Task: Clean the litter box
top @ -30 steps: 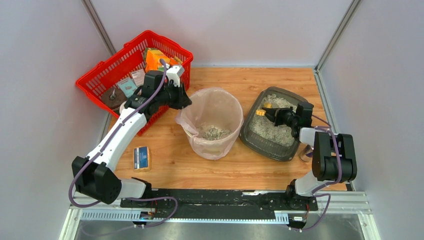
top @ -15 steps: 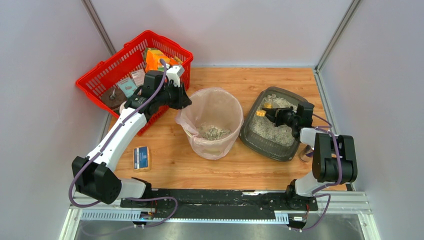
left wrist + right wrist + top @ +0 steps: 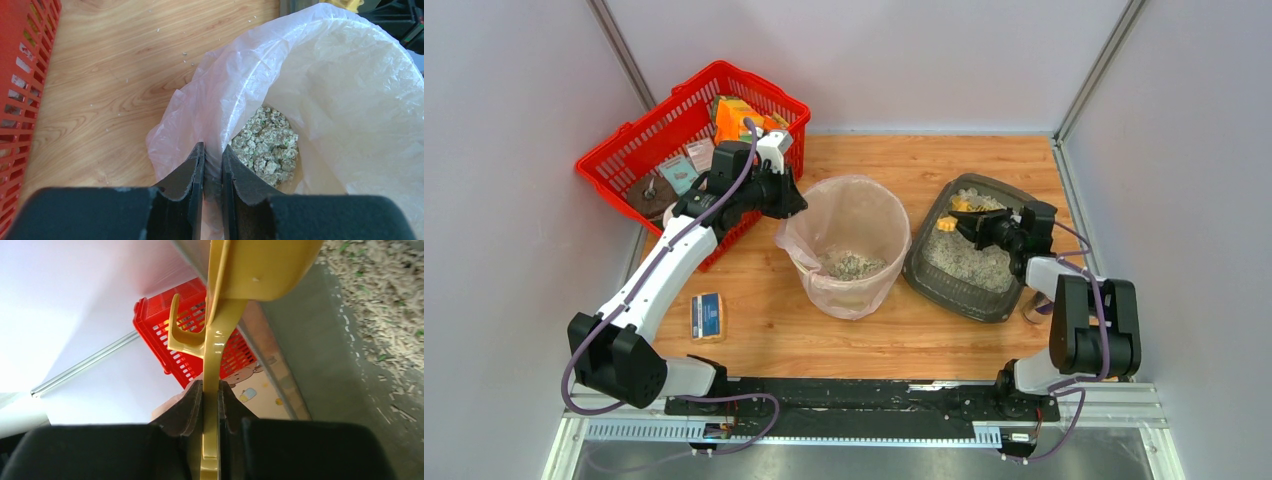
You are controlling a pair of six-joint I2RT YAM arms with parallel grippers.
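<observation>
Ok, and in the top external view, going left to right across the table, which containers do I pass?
red mesh basket → round bin with clear bag liner → litter box. The small blue packet lying near the left arm overlaps the basket's span, so it is left out.

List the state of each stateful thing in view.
left claw: shut on the bin rim and liner
right claw: shut on the scoop handle
scoop: held over the litter box, load unseen
litter box: flat on the table, holds litter
bin: upright, lined, clumps at the bottom
basket: upright, holds items
</observation>
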